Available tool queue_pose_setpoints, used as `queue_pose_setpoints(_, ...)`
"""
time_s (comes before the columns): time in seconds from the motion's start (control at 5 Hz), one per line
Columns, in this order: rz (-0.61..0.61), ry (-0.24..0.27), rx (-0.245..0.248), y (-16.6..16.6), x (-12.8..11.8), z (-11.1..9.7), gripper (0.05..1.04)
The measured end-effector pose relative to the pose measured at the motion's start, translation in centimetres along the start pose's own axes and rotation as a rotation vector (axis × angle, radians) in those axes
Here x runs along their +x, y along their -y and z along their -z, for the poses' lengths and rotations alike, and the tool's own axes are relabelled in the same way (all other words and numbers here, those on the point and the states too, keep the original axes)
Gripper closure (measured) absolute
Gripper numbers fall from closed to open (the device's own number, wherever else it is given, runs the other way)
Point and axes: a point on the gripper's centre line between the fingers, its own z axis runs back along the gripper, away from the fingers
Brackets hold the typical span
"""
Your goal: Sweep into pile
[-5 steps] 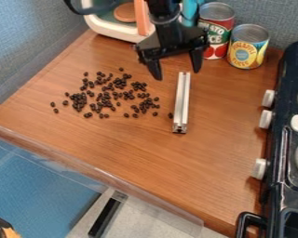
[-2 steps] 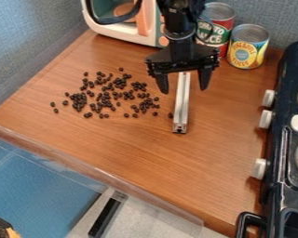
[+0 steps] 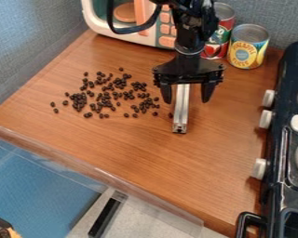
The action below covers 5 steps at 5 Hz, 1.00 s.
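One bar (image 3: 180,115) (silvery) beneath the gripper (image 3: 186,102)

Beans (image 3: 80,100) left of bar (image 3: 181,111), 2 cans (image 3: 247,49) behind, stove (image 3: 291,186) right.

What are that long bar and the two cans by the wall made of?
The bar looks like bare metal, probably aluminium: silvery, with bright streaks and grooves. The cans are likely metal too, with a dull grey top and glossy, perhaps paper, labels.

Wooden counter (image 3: 145,148). Small dark beans (image 3: 80,100) scattered loosely, left in view; metal bar (image 3: 181,111) lying just right. At back: toy microwave (image 3: 108,30), red can (image 3: 226,35), yellow can (image 3: 248,46), cans upright.
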Motion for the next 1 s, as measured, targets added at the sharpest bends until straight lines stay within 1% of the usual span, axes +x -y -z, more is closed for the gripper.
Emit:
queue_pose_setpoints(0.2,0.001,-0.012,0.027,-0.4,-0.2,1.0,0.117)
queue_pose_setpoints(0.4,-0.017,0.008,0.015,-0.1,0.1,1.0,0.398)
queue_pose_setpoints(0.6,-0.019,0.009,0.003,-0.2,-0.1,1.3,0.677)
queue_pose_setpoints(0.8,-0.015,-0.011,-0.012,0.0,-0.6,1.3,0.703)
queue_pose_setpoints(1.0,-0.006,-0.04,-0.054,0.8,-1.2,0.4,0.703)
